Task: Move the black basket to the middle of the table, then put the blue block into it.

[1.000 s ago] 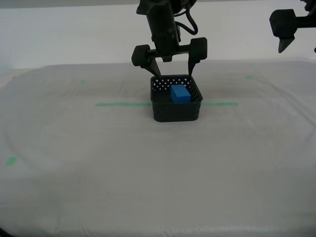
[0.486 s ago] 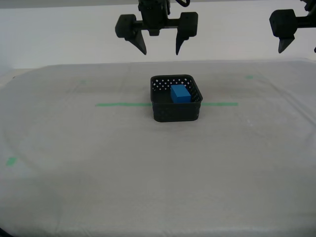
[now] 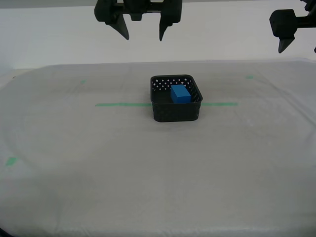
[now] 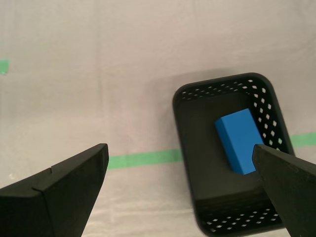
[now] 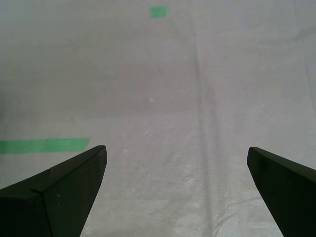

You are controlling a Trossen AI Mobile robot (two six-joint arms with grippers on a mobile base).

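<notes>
1. Exterior view: the shallow black perforated plastic basket (image 3: 175, 114) sits near the middle of the white-grey cloth-covered counter (image 3: 148, 173), across the thin green tape line (image 3: 123, 104). The small bright-blue rectangular block (image 3: 180, 94) lies inside it. Both parts of the task look done, and only parking the arms seems left. The second gripper (image 3: 143, 35) hangs high above the counter, toward the exterior view's left of the basket, spread wide and empty. The first gripper (image 3: 296, 44) hangs at the exterior view's upper right, partly cut off.

2. Second wrist view: the black fingers (image 4: 59, 192) stand far apart with nothing between them. Below them the block (image 4: 239, 140) rests on the basket (image 4: 177, 123) floor, close to one long wall.

3. First wrist view: the first gripper (image 5: 175, 148) shows its fingers (image 5: 54, 192) parted and empty over bare cloth, a tape end (image 5: 44, 145) and a small green tape mark (image 5: 158, 11).

4. Against the earlier frames: a second ago the second gripper stood just over the basket's far rim. It has since risen and drifted toward the exterior view's left. Basket, block and the first gripper have not moved.
</notes>
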